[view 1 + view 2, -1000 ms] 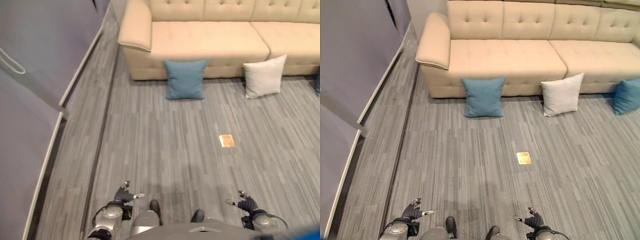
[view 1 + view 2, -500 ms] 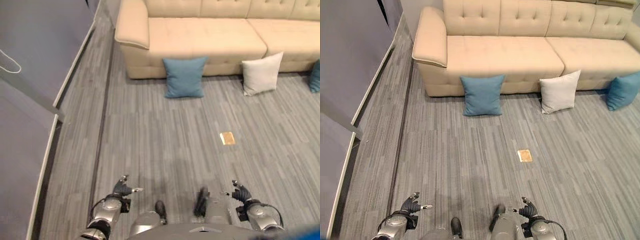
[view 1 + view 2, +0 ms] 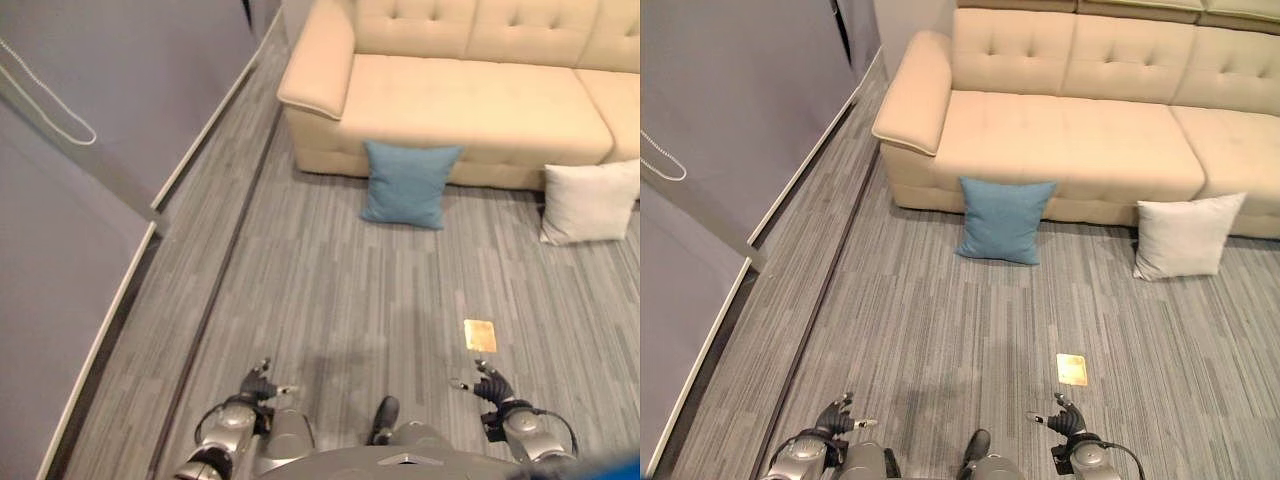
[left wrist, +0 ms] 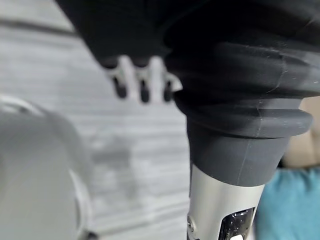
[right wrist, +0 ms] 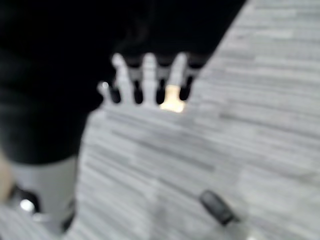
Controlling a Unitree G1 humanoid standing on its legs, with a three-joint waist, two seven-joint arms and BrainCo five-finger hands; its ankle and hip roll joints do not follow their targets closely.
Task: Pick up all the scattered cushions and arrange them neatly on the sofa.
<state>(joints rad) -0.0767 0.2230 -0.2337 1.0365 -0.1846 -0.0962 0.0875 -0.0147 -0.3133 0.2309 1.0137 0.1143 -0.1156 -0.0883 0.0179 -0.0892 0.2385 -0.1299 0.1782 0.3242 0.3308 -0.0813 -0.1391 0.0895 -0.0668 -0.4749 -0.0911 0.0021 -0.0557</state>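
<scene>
Grey plank floor (image 3: 920, 330) lies bare but for a small tan card between the robot and both cushions. Left robot hand (image 3: 836, 418) hangs low, fingers loosely spread, holding nothing. Blue cushion (image 3: 1004, 220) leans upright against the beige sofa (image 3: 1070, 130), ahead, roughly midway between the hands. White cushion (image 3: 1185, 236) leans further right. Right robot hand (image 3: 1068, 420) is likewise relaxed, empty.

Two silver-grey arms. Left hand (image 3: 257, 386) and right hand (image 3: 489, 388): silver fingers (image 4: 142, 80), dark tips; dark ribbed covers over wrists.
</scene>
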